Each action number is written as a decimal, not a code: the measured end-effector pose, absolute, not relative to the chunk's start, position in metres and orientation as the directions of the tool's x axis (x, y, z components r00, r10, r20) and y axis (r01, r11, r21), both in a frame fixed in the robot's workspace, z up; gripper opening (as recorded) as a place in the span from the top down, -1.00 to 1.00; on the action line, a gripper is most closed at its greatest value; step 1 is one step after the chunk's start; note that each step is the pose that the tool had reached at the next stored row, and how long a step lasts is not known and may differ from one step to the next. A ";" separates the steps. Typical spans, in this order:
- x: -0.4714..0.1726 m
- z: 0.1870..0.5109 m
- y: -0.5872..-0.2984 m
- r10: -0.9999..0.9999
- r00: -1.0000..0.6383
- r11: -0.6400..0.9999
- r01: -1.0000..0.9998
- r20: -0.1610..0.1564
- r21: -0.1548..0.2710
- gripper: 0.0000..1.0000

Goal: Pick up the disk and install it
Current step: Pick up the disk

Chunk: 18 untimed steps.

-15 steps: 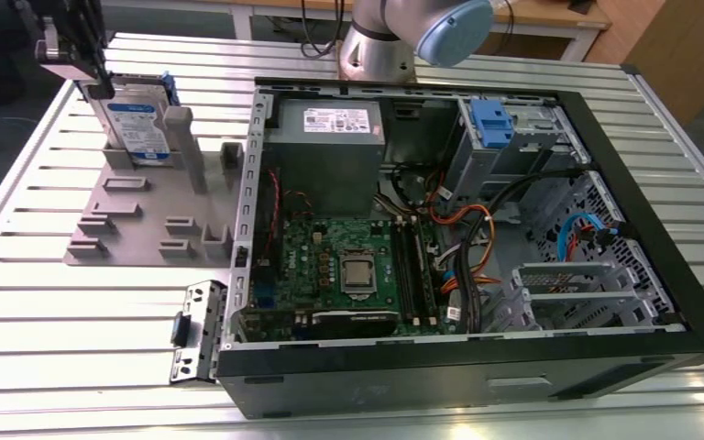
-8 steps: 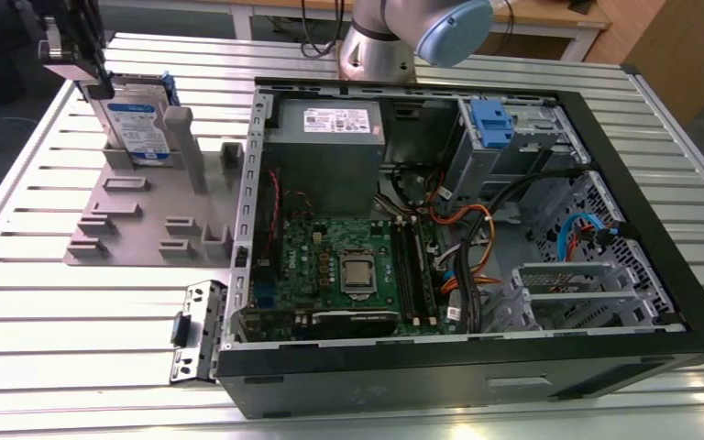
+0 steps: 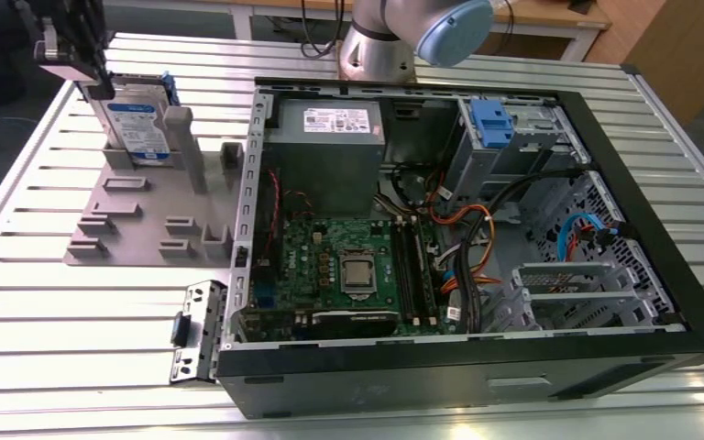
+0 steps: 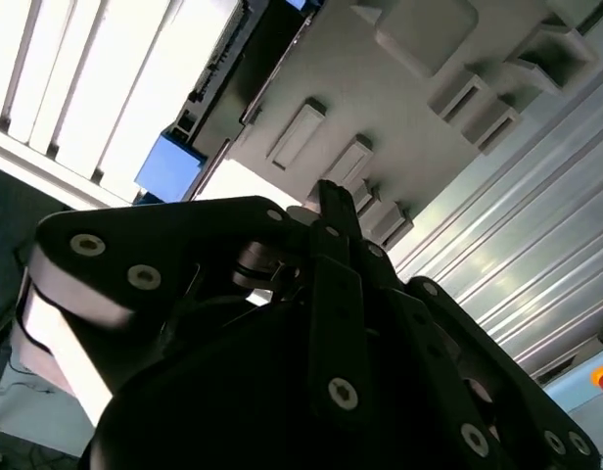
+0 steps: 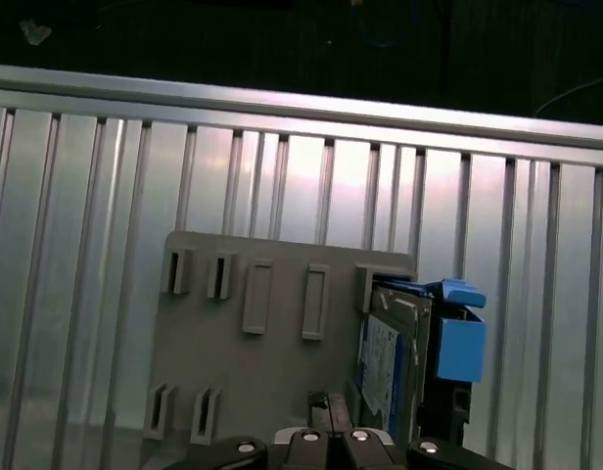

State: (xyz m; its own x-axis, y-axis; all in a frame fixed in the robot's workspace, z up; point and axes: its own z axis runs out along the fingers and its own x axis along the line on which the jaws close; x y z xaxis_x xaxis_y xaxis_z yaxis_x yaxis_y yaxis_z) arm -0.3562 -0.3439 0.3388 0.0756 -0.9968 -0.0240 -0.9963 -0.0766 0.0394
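The disk (image 3: pixel 138 124) stands on edge in a slot of the grey fixture plate (image 3: pixel 132 220), its label facing out and its blue rails along the sides; in the first wrist view the disk (image 5: pixel 383 362) sits at the plate's corner. The tool (image 3: pixel 98 84) hovers just above and beside the disk's top edge, apparently closed on nothing and not touching the disk. The pickup is not yet made. A clean grasp calls for the jaws to open wide enough to straddle the drive's thickness, centre over the top edge, and pull straight up out of the slot so the rails do not bind on the posts. The plate lies on the slatted tabletop (image 3: pixel 59 312), just beside the open computer case (image 3: pixel 660 229).
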 end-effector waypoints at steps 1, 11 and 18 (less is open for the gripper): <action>-0.356 0.339 -0.344 -0.998 0.058 -0.059 -0.997 -0.024 0.039 0.80; -0.356 0.338 -0.344 -1.000 -0.013 0.012 -0.999 -0.029 0.039 0.80; -0.356 0.338 -0.344 -1.000 -0.013 0.012 -0.999 -0.029 0.039 0.67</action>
State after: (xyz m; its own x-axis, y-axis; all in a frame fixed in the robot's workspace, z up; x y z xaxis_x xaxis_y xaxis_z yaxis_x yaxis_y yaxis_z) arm -0.3565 -0.3439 0.3381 -0.0128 -0.9995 -0.0287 -0.9992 0.0117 0.0392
